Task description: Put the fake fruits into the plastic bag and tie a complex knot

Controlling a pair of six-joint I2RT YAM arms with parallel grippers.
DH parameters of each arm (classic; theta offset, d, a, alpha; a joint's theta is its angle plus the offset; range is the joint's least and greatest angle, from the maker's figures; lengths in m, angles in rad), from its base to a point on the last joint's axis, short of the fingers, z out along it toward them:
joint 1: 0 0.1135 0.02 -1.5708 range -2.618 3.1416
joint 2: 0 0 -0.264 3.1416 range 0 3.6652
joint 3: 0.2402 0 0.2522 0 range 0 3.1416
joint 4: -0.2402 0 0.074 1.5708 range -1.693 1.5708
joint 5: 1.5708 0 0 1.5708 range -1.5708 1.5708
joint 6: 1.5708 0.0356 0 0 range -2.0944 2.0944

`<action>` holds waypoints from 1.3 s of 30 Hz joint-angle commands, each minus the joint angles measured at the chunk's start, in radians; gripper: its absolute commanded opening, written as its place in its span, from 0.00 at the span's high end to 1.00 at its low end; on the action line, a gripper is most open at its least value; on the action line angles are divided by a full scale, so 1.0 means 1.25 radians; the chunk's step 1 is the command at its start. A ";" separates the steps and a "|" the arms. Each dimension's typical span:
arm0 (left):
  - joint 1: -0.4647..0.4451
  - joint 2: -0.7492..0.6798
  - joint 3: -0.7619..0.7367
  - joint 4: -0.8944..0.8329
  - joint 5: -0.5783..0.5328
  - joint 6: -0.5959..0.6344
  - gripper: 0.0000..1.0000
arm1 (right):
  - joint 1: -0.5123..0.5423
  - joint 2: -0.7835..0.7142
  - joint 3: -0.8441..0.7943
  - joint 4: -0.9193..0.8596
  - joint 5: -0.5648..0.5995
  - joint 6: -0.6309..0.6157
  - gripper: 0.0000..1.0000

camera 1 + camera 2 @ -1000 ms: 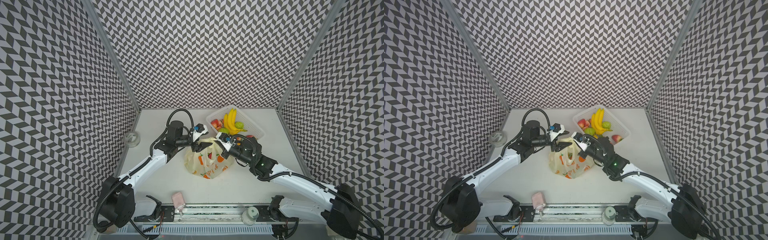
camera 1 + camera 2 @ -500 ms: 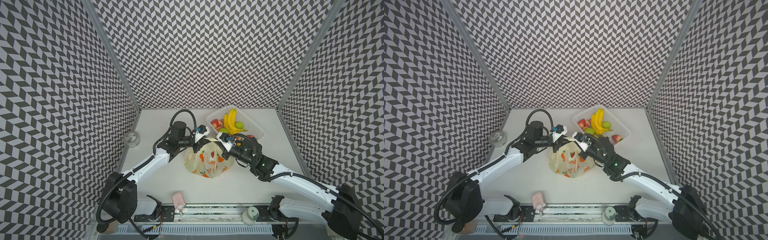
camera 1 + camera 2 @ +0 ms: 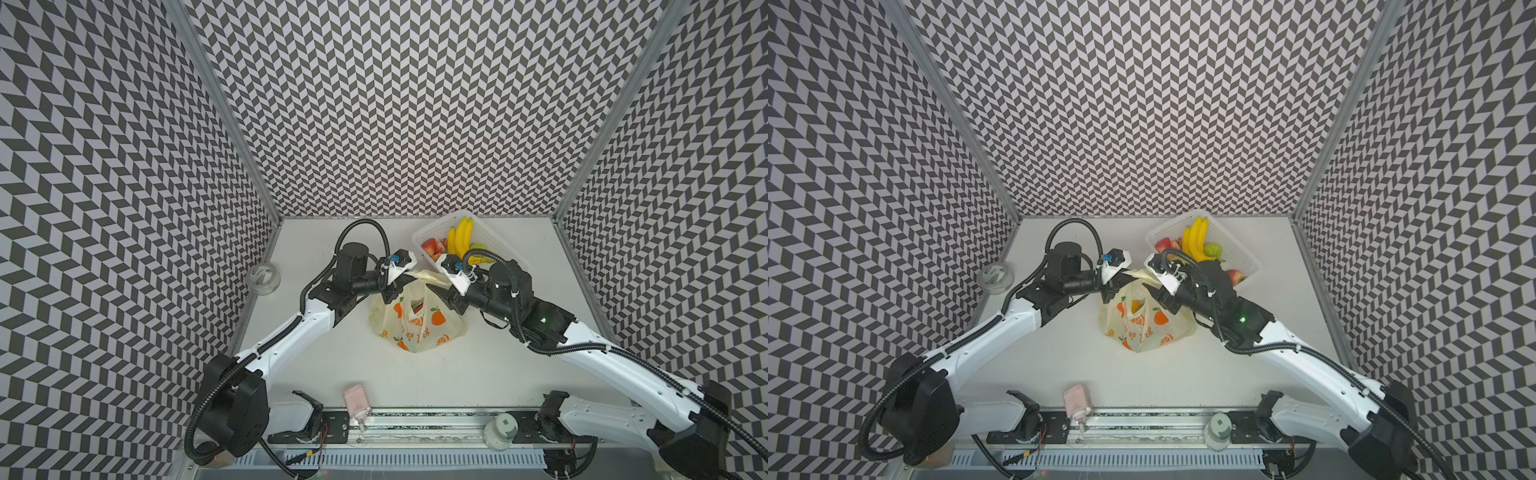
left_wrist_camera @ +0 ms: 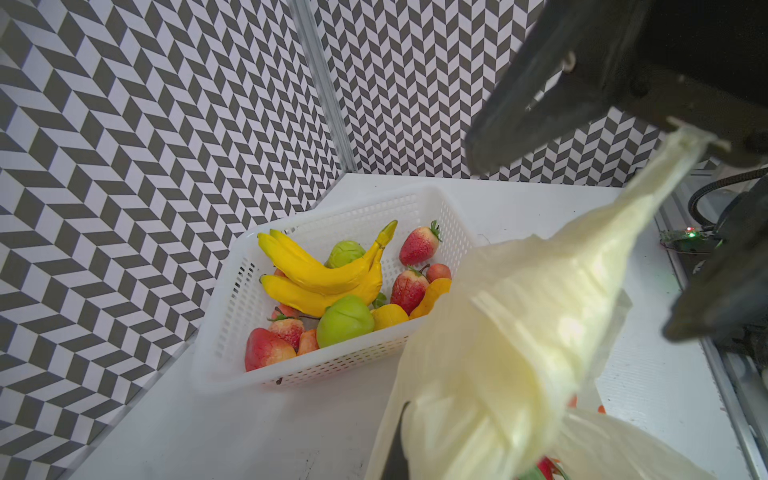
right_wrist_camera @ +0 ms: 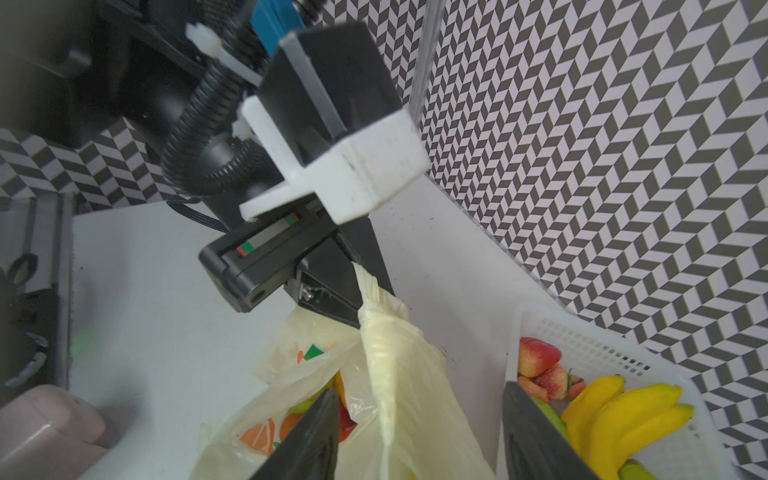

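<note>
A few fake fruits (image 3: 417,308) show inside the plastic bag (image 3: 415,332); bananas (image 4: 324,278) and strawberries (image 4: 417,245) lie in the basket (image 4: 232,374). The left gripper (image 5: 357,291) pinches the bag's handle (image 5: 374,332); the right gripper (image 5: 419,388) gapes wide.

left arm (image 3: 291,337): jaws clamped | right arm (image 3: 603,360): jaws apart

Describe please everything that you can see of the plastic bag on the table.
The plastic bag is thin, translucent and pale yellow, printed with orange fruits. It sits bulging on the white table, and some fake fruits show through its open mouth. One handle strip is bunched and stretched upward, pinched in the shut left gripper. The open right gripper straddles this strip, with its fingers apart on both sides of it.
</note>
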 commanded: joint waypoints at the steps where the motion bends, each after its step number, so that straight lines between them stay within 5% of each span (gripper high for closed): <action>1: -0.006 -0.011 0.007 -0.005 -0.013 0.026 1.00 | -0.002 0.004 0.072 -0.133 -0.009 -0.020 0.24; 7: -0.009 -0.013 0.008 -0.003 -0.017 0.033 1.00 | -0.009 0.067 0.167 -0.243 -0.012 -0.011 0.13; 17: -0.017 -0.028 0.003 -0.002 -0.011 0.060 1.00 | -0.034 0.162 0.243 -0.280 -0.058 -0.023 0.26; 29: -0.021 -0.029 0.009 -0.010 -0.014 0.069 1.00 | -0.034 0.196 0.239 -0.238 -0.040 -0.028 0.65; 33: -0.020 -0.029 0.014 -0.014 -0.020 0.066 1.00 | -0.034 0.190 0.233 -0.227 -0.036 -0.023 0.85; 36: -0.019 -0.039 0.013 -0.004 -0.028 0.034 0.81 | -0.034 0.186 0.228 -0.225 -0.029 -0.022 1.00; 39: -0.008 -0.062 0.002 0.011 -0.019 0.002 0.67 | -0.034 0.182 0.220 -0.217 -0.025 -0.018 1.00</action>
